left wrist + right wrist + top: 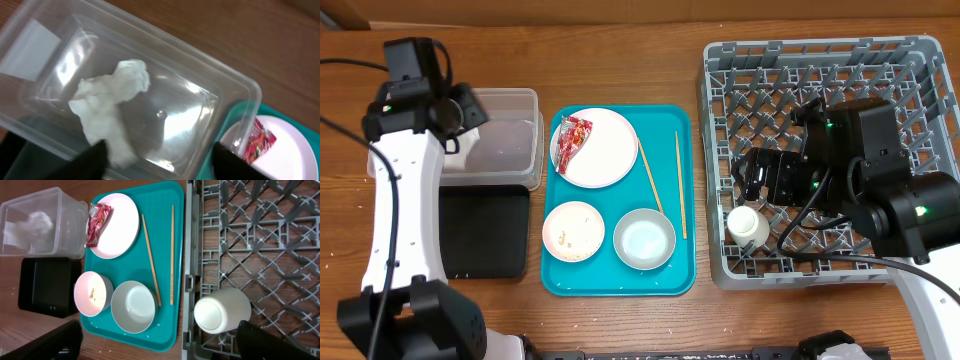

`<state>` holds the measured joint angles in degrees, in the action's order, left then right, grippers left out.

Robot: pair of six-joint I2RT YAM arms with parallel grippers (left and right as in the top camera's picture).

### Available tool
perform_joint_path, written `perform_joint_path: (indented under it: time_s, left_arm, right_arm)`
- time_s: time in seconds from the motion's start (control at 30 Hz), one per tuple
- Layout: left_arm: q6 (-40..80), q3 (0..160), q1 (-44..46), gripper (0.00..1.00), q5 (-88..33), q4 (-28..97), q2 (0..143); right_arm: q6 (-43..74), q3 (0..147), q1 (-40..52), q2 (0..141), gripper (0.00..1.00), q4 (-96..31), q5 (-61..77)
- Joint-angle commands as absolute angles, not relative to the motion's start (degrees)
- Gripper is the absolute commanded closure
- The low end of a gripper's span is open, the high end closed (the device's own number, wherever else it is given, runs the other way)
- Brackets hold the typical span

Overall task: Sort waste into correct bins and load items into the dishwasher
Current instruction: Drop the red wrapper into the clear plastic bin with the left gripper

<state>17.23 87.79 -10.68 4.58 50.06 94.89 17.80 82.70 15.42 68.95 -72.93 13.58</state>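
**Step in hand:** waste sorting, napkin stage.

**Left tool** [162,161]: poised over the clear tub [235,85], fingers spread apart, holding nothing.

**Napkin** [107,100]: crumpled, just released and dropping into the tub, gripped by neither finger. Treat this piece of waste as binned.

**Right tool** [160,342]: over the rack [920,60], fingers spread wide, holding nothing.

**Cup** [748,225]: upside down inside the rack, at the near left corner, just beside the right tool.

**Left to handle, all on the teal tray** [560,285]:
- wrapper [572,135], lying on the left part of the plate [605,155]
- pink bowl [573,230], with a few rice grains [92,294] inside
- grey bowl [644,240], just beside the pink one
- two chopsticks [650,178], lying lengthwise right of the plate

**Black tray** [485,230]: on the worktop [620,60], just in front of the tub.

**Next move, as judged:**
1. Raise the left tool clear of the tub wall before any sideways travel.
2. Carry it right to the plate, fingers kept apart.
3. Descend on the wrapper and aim for a raised crinkle, not the flat film, which is likely to slide on the glazed plate.
4. Close lightly, lift, and check that the plate stays down.
5. Keep the right tool over the rack, away from the left arm's path.
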Motion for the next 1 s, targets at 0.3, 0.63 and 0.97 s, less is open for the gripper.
perform_joint_path:
  time_s: [0.3, 0.63, 0.97]
  left_arm:
    - [2.11, 88.20, 14.26, 0.16, 11.29, 48.31, 111.66]
    - [12.05, 88.38, 15.16, 0.81, 18.39, 48.69, 121.91]
    - [13.34, 101.82, 14.39, 0.96, 17.47, 63.07, 112.68]
  right_arm:
    - [17.85, 82.83, 15.38, 68.53, 0.00, -72.40, 13.80]
    - [17.85, 82.83, 15.38, 68.53, 0.00, -72.03, 13.82]
    - [17.85, 82.83, 15.38, 68.53, 0.00, -72.05, 13.82]
